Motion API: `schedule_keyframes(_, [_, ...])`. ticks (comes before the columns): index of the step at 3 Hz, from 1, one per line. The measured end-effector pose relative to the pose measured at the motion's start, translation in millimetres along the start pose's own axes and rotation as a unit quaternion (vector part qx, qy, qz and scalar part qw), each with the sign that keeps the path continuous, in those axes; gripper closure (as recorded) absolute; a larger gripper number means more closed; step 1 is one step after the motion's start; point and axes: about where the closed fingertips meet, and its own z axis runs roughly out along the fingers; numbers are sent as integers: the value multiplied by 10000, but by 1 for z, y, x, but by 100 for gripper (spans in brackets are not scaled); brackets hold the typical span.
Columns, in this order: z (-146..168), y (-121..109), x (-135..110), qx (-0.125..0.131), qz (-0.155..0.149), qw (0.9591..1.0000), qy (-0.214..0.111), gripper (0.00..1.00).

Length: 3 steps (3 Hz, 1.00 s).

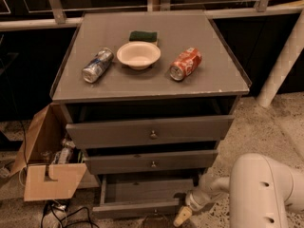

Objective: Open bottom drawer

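Note:
The grey cabinet (pixel 152 87) has three drawers. The bottom drawer (pixel 137 207), with the slimmest front, is pulled out, and its plain grey floor (pixel 147 190) shows. Its knob is barely visible at the lower edge of the view. My gripper (pixel 183 216) is low at the drawer's right front corner, close to or touching the front panel. The white arm (pixel 266 189) reaches in from the lower right.
The top drawer (pixel 149 132) and middle drawer (pixel 152 161) stand slightly ajar. On the cabinet top lie a silver can (pixel 97 65), a white bowl (pixel 138 54), a green sponge (pixel 143 36) and a red can (pixel 185 63). A cardboard box (pixel 47 175) stands at the left, cables beside it.

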Motion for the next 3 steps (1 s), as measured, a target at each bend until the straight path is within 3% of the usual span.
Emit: schedule_keyframes(3, [0, 0, 0, -1, 0, 10000, 0, 73])
